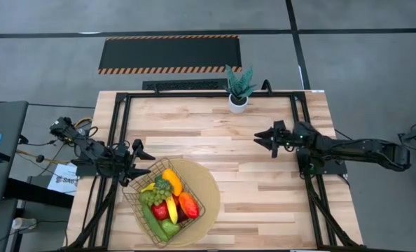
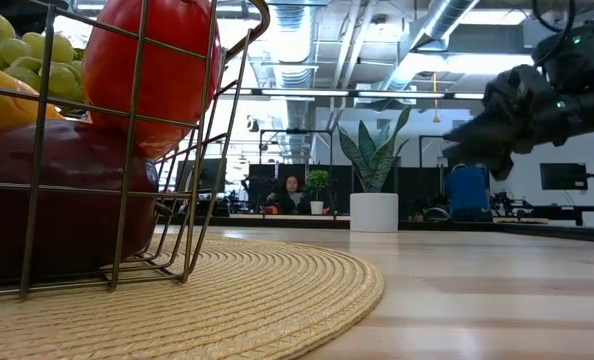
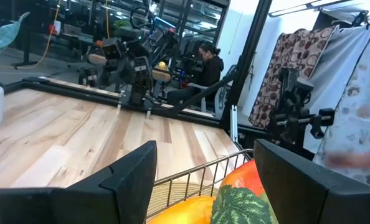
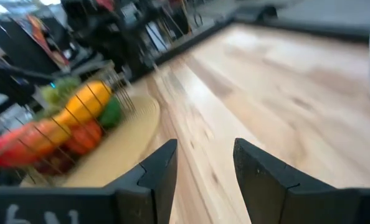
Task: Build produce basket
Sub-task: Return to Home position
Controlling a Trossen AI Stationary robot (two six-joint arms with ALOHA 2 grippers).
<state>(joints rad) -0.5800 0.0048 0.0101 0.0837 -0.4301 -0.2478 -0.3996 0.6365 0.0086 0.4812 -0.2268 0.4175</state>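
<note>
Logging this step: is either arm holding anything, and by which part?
Nothing is held. The left gripper, beside the basket, and the right gripper, over the table, both have open, empty fingers.

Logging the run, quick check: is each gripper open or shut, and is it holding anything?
Left gripper: open, holding nothing.
Right gripper: open, holding nothing.
</note>
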